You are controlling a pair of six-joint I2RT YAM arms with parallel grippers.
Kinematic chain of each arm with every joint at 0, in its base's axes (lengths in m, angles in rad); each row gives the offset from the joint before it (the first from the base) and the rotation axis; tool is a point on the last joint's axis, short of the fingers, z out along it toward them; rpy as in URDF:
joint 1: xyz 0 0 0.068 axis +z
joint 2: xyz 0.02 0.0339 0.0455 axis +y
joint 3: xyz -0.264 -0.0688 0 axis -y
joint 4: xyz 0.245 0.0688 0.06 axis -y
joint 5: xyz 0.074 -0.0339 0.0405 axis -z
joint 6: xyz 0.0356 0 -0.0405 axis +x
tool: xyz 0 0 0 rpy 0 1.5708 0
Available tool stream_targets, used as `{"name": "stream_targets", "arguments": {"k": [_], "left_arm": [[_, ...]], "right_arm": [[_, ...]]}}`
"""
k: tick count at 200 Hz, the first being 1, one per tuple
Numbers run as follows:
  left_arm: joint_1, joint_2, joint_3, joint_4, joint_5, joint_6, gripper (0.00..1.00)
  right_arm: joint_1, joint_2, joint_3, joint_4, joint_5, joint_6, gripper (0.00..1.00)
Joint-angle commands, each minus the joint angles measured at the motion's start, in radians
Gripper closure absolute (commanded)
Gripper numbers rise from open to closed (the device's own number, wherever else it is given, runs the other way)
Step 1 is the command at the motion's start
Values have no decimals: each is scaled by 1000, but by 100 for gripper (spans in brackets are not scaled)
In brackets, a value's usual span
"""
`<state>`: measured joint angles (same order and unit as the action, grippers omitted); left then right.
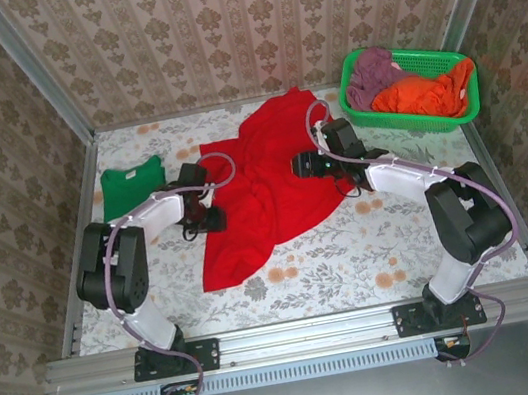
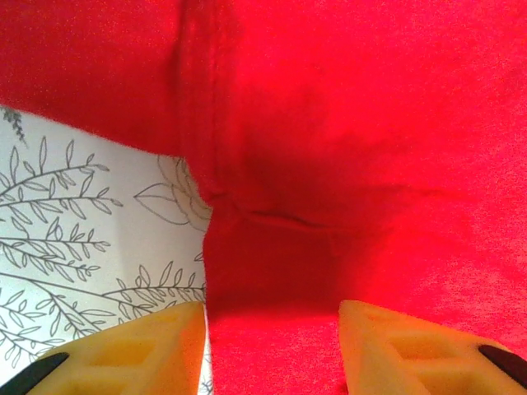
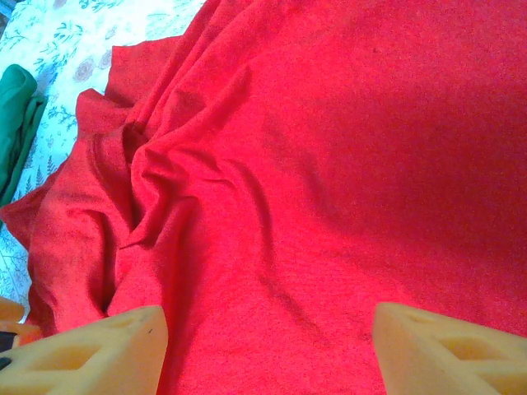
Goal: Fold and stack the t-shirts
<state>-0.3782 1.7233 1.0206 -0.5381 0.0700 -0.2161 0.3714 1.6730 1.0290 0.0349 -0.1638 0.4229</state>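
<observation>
The red t-shirt [image 1: 267, 182] lies rumpled and spread across the middle of the table [image 1: 355, 253]. The green t-shirt [image 1: 132, 184] sits folded at the back left, its edge [image 3: 16, 123] showing in the right wrist view. My left gripper [image 1: 210, 217] is low at the red shirt's left edge. In its wrist view the gripper [image 2: 272, 350] is open, a flap of red t-shirt [image 2: 329, 123] lying between its yellow fingers [image 2: 140, 350]. My right gripper [image 1: 300, 167] hovers over the shirt's right part; seen from its wrist, the gripper [image 3: 268, 354] is open above creased red t-shirt [image 3: 313, 164].
A green mesh basket [image 1: 428, 56] with purple and orange clothes stands at the back right. Patterned walls close in the table on three sides. Bare floral tabletop [image 1: 392, 237] lies in front of the red shirt and to its right.
</observation>
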Motion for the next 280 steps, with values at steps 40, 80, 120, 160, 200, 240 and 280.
{"name": "stream_targets", "arguments": {"k": [40,80,120,160,200,240,280], "left_arm": [[-31,-28,-25,-78,-48,-47,51],[-30,33,-35,-66,-62,-80,63],[-28,42,-68,-38,-66,-113,100],[0,-76,-139,14,-46,-154,100],[33,-217,-215,36,-29,-204,100],[42,-240,-229,37,3,-220,100],[42,-267,-243,38,-6,-225,100]], "right_arm": [[-25,-33,-35,-6,26,19,32],[-31,-35,-55,-1,31,32,33],[-67,-100,-83,-42,98,54,34],[-189,-163,-132,-163,289,42,39],[-332,-96,-118,-221,211,33,45],[-347,28,-13,-283,153,52,51],[-341,120,72,-318,112,57,54]]}}
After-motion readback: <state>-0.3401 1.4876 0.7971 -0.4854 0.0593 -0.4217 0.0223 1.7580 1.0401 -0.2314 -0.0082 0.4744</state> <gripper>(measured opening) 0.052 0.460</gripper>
